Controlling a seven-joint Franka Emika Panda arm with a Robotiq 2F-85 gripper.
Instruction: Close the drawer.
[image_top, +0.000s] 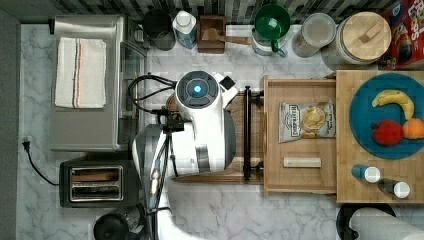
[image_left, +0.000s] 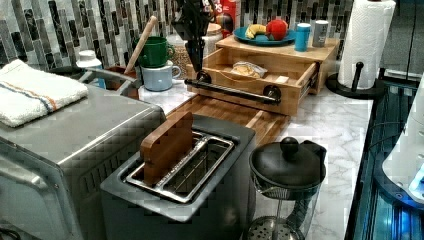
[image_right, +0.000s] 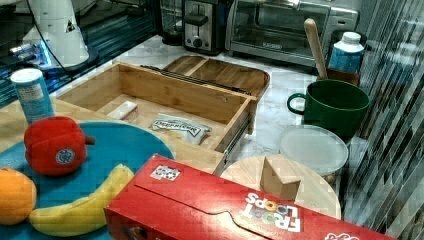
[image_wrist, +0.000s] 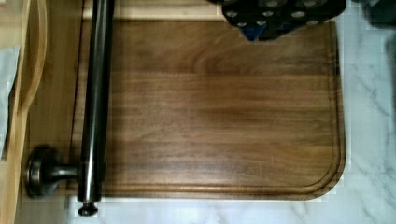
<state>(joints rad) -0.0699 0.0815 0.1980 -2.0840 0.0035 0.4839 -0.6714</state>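
Drawer (image_top: 300, 142) stood pulled out in the top view, its black bar handle (image_top: 247, 132) just right of the arm's white body. In the left view the gripper (image_left: 196, 52) hung above the handle's far end; finger spread could not be told. The right view showed a chip bag (image_right: 181, 128) inside the light-wood box

We see the arm (image_top: 200, 135) as glossy white rounded shells with grey bands at the joints. One round joint cap (image_top: 197, 90) is dark grey with a glowing blue light at its centre. Black cables (image_top: 142, 92) loop from the wrist. The gripper (image_left: 192, 30) looks black, with small screws on its underside.
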